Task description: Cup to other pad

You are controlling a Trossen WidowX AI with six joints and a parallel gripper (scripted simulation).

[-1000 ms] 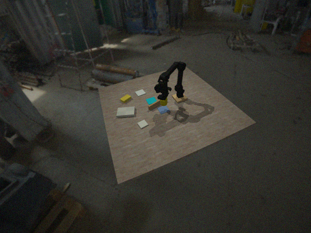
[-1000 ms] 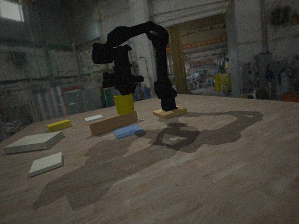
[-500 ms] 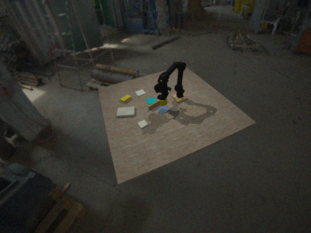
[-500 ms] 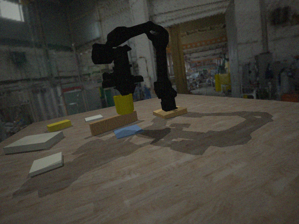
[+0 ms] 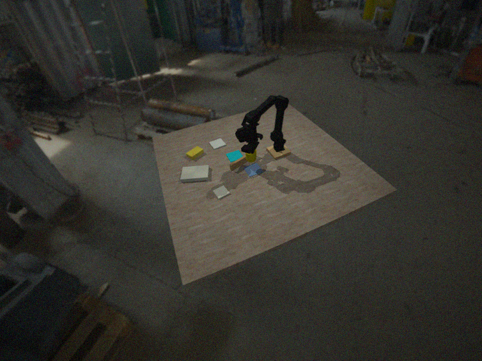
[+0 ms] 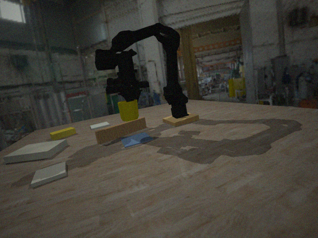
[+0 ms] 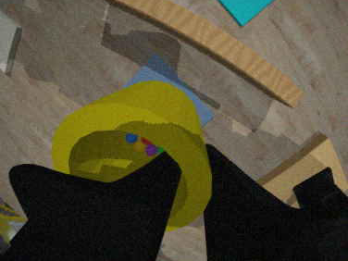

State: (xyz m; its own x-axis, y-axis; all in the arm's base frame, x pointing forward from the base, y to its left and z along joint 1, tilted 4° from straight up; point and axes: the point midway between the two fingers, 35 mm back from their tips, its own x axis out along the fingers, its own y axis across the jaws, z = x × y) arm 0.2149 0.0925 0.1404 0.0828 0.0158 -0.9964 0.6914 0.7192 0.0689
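The yellow cup is in the air, tilted slightly in the exterior view. My gripper is shut on its wall, with one finger inside the cup and one outside. Several coloured marbles lie inside the cup. The blue pad lies below, partly hidden by the cup in the wrist view. The cyan pad lies beyond the wooden barrier; the barrier hides it in the exterior view.
The low wooden barrier stands between the two pads. A yellow block, a large pale slab and two small pale tiles lie farther out. The arm's wooden base stands near the cup.
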